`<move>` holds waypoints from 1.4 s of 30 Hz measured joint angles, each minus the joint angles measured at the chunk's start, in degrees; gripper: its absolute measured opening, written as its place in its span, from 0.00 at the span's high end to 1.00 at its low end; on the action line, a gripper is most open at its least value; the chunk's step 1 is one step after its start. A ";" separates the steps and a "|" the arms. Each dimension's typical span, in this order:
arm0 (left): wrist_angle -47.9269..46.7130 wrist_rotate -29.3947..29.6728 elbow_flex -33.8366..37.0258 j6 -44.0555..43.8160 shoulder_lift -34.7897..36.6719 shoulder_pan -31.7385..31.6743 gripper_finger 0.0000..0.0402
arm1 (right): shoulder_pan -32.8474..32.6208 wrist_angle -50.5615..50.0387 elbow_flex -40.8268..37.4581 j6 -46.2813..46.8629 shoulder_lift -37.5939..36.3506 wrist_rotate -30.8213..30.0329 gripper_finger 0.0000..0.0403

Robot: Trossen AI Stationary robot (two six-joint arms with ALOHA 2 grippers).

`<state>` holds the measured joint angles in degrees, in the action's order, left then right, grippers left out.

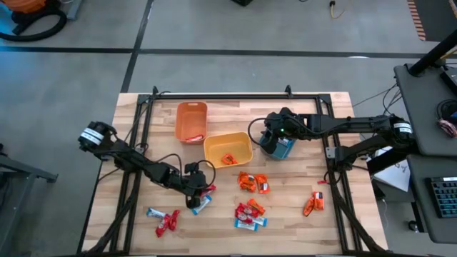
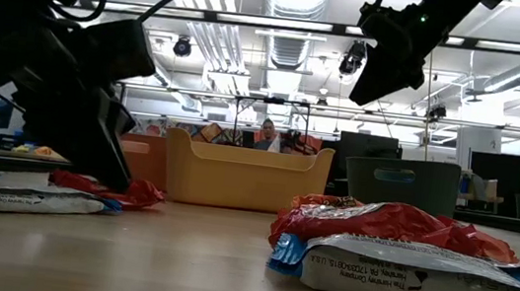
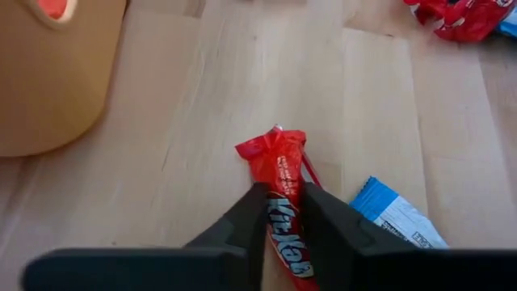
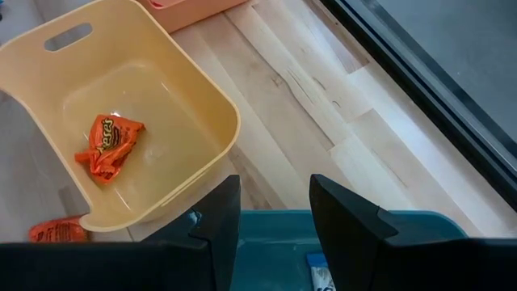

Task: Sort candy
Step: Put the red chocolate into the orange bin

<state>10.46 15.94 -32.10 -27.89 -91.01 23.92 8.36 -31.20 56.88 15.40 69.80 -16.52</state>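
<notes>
My left gripper (image 3: 283, 217) (image 1: 196, 194) is down at the table near its middle, shut on a red-wrapped candy (image 3: 279, 174). A blue-and-white bar (image 3: 396, 214) lies right beside it. My right gripper (image 4: 275, 218) (image 1: 275, 137) hovers open over the teal bin (image 1: 280, 148), where a blue-and-white bar (image 4: 320, 273) shows inside. The yellow bin (image 1: 228, 148) holds an orange packet (image 4: 109, 145). The orange bin (image 1: 191, 121) stands behind it. More candy lies loose on the wood (image 1: 251, 213). My left gripper pinches the red-wrapped candy between its two fingers, across the wrapper's middle (image 3: 284, 212). The fingers slant down from the table's left. The wrapper's crimped end (image 3: 271, 147) sticks out past the fingertips. In the low view the wrapper (image 2: 135, 193) seems to lie on the table.
Loose candy lies in groups along the near half: red and blue pieces (image 1: 166, 221), orange packets (image 1: 253, 182), another pair (image 1: 313, 203). A black frame (image 1: 235, 96) borders the table's far and side edges. The three bins stand close together at the middle.
</notes>
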 joint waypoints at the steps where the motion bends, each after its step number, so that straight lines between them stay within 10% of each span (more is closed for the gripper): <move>1: -0.04 0.00 0.00 0.10 0.14 0.00 0.91 | 0.00 0.00 0.00 0.00 0.00 -0.02 0.64; 20: -10.46 0.30 0.00 0.96 21.78 -0.04 0.99 | 0.02 0.15 -0.02 -1.19 0.00 0.01 0.64; 27: -20.53 20.93 -0.28 2.26 37.23 -2.45 0.99 | 0.02 0.33 -0.02 -0.94 0.02 -0.02 0.64; 34: -24.06 27.16 -0.87 8.54 44.51 -17.09 0.99 | 0.02 0.63 -0.02 -0.28 0.02 -0.02 0.64; 42: -24.05 7.10 -0.85 15.48 41.02 -44.70 1.00 | 0.02 0.63 -0.02 0.55 0.02 -0.02 0.64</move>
<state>-13.58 23.04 -32.95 -12.41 -49.99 -20.78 8.38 -30.57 56.86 15.95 69.82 -16.54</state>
